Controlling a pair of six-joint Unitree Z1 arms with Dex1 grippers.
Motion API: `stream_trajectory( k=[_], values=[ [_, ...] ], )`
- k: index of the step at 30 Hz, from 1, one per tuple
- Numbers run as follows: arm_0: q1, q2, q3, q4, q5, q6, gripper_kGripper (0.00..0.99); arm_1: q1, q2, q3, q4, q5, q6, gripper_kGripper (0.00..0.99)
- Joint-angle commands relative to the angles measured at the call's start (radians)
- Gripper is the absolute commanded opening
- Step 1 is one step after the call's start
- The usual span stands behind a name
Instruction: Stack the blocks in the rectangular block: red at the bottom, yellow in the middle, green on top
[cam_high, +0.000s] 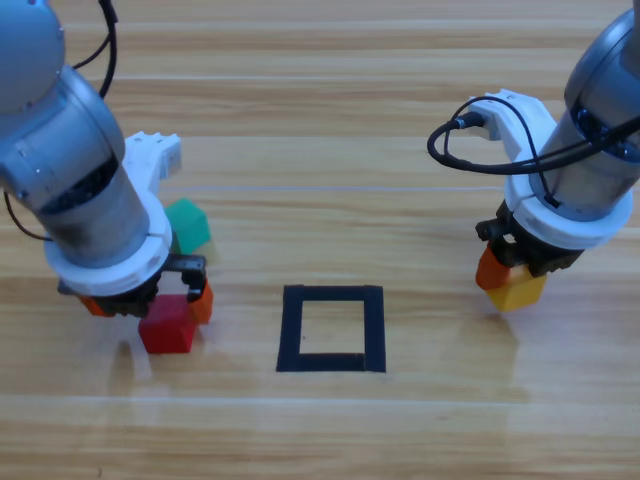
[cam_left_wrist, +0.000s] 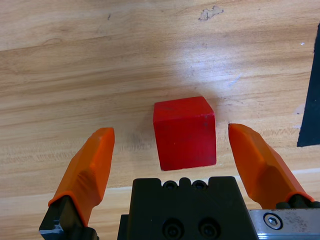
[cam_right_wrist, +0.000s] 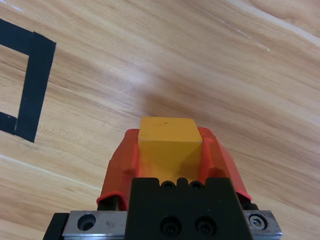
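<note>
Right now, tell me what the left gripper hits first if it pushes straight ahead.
The red cube: it sits between the open jaws of the left gripper, just ahead of its black body. Depth is hard to judge.

Grey rounded arms, black looping cables, orange-jawed hands, screwed black bodies

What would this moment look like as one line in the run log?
left claw: open around red cube | right claw: shut on yellow cube | green cube: on table | tape rectangle: holds no cube
</note>
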Motion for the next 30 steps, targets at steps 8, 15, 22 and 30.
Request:
stream_trajectory(
  k=[8,15,22,30],
  values=[
    [0.008,0.073,0.027,-0.043,0.012,-0.017,0.951,-0.018,-0.081,0.033,0.015,-0.033,0.017,0.0],
    [0.003,0.093,0.027,-0.059,0.012,-0.01,0.822,-0.018,-0.095,0.034,0.015,-0.033,0.014,0.0],
    [-0.003,0.112,0.023,-0.06,0.012,-0.007,0.721,-0.018,-0.106,0.036,0.015,-0.03,0.011,0.0],
    [-0.006,0.101,0.001,-0.045,0.02,0.029,0.318,-0.018,-0.112,0.037,0.017,-0.023,0.011,0.0]
  ],
)
